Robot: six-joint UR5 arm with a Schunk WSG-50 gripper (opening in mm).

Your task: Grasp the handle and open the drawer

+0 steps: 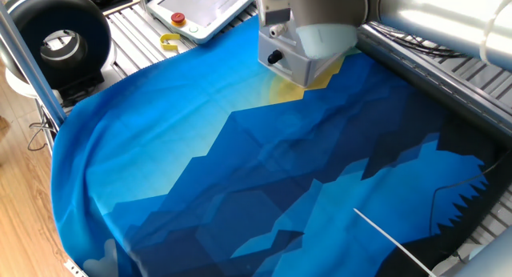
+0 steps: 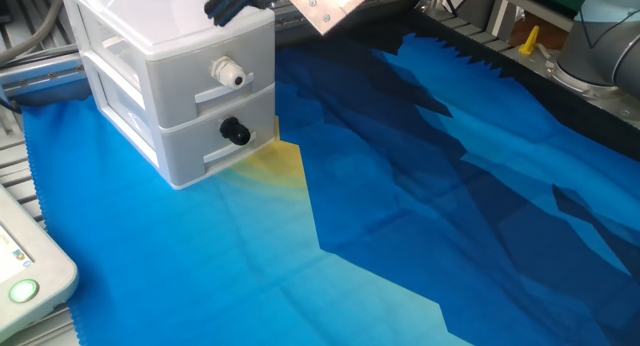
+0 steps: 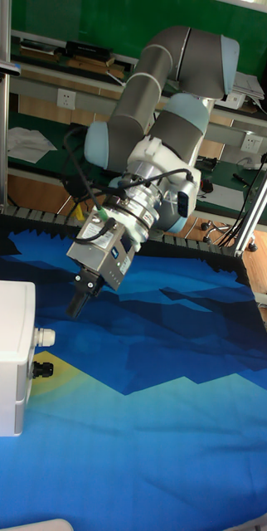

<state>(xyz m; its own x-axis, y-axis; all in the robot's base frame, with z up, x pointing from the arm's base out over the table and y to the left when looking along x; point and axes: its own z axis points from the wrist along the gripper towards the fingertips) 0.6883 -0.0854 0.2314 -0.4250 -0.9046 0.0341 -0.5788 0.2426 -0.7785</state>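
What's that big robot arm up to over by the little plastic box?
A robot arm's gripper hangs in the air above and in front of a small pale drawer unit standing on a blue cloth. It touches nothing and holds nothing. The black knob on the lower drawer, which it is meant to pull, is ungrasped, and both drawers look closed.

Blue patterned cloth point(image 1: 240, 173), white pendant point(image 1: 204, 9) with red button point(image 1: 178, 19), yellow clip point(image 1: 170, 42)
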